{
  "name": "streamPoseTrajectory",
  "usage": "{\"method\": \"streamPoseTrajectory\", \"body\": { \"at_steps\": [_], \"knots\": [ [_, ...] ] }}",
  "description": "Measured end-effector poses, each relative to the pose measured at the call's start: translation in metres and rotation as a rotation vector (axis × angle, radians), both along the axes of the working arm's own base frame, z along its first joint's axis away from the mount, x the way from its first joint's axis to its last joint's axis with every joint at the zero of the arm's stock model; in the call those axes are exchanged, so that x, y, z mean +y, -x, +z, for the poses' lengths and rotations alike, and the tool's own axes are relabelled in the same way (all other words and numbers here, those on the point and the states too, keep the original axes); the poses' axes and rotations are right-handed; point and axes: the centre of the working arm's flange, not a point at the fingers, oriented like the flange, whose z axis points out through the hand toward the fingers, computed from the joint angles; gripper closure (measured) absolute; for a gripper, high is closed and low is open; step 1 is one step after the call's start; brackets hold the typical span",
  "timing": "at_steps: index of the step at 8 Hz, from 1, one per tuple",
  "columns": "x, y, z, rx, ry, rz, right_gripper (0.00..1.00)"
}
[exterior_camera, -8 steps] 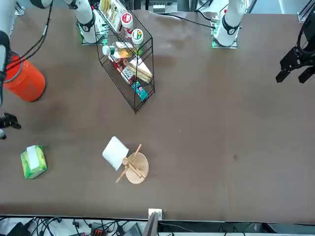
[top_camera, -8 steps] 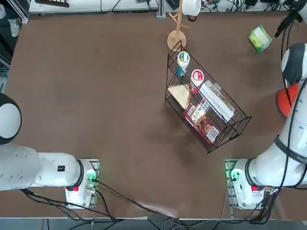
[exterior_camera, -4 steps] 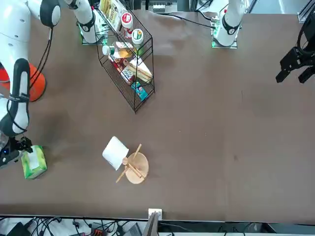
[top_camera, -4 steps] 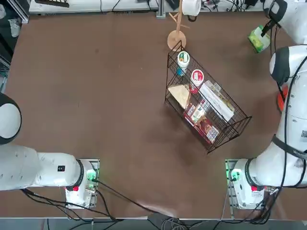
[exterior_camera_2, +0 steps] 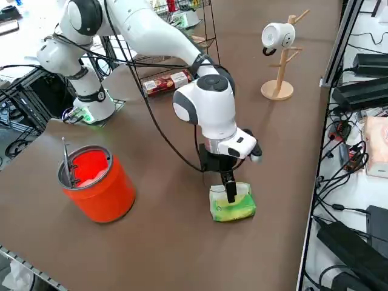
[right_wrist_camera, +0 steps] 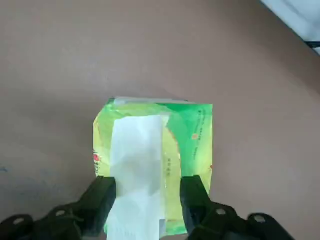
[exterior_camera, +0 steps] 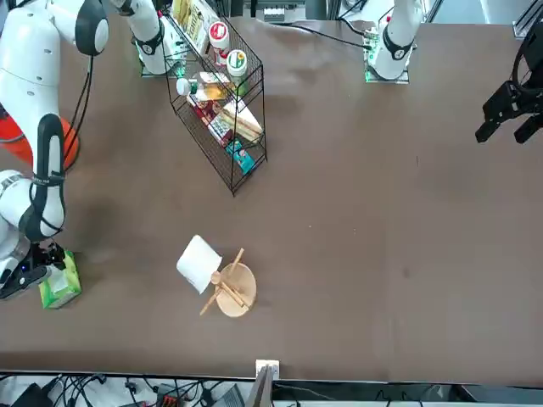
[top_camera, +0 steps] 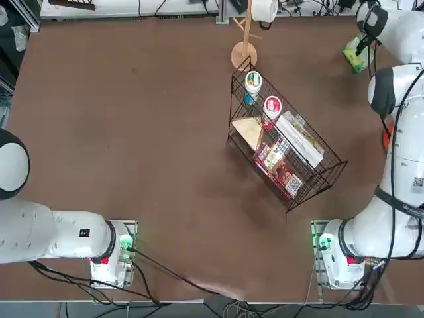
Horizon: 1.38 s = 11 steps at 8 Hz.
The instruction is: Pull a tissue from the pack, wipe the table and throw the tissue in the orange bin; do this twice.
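Straddling the white tissue strip [right_wrist_camera: 136, 165], the right arm's black two-finger claw [right_wrist_camera: 147, 200] stands parted over the small light-green soft pack [exterior_camera_2: 231, 204] at the dark-brown worktop [exterior_camera_2: 182, 254] edge. Gripping too deep could lift the whole pack; the round orange plastic bin [exterior_camera_2: 97, 182] waits nearby.

My right gripper [exterior_camera_2: 231, 195] sits directly over the pack [exterior_camera_2: 232, 205], far-right corner of table [top_camera: 132, 132]. Bin [exterior_camera_2: 97, 182] nearer my base, on same side. Wire rack [top_camera: 285, 149] mid-table; mug tree [top_camera: 244, 54] at far edge behind rack.
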Motion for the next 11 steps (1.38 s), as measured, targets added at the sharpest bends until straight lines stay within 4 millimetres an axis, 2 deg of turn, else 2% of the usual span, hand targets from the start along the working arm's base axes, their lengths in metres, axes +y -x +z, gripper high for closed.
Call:
{"method": "streamPoseTrajectory", "body": {
  "at_steps": [2, 3, 4, 5, 6, 9, 11],
  "knots": [
    [-0.001, 0.0, 0.0, -0.001, 0.001, -0.001, 0.45],
    [0.0, -0.002, 0.002, -0.005, 0.002, 0.001, 0.61],
    [0.0, -0.003, 0.004, -0.006, 0.001, 0.002, 0.66],
    [0.001, -0.003, 0.006, -0.001, -0.002, 0.003, 0.89],
    [0.001, -0.003, 0.01, 0.005, -0.007, 0.002, 0.97],
    [0.001, -0.002, 0.026, 0.013, -0.021, -0.001, 0.99],
    [-0.007, 0.004, 0.055, 0.049, -0.039, -0.019, 0.99]
  ]
}}
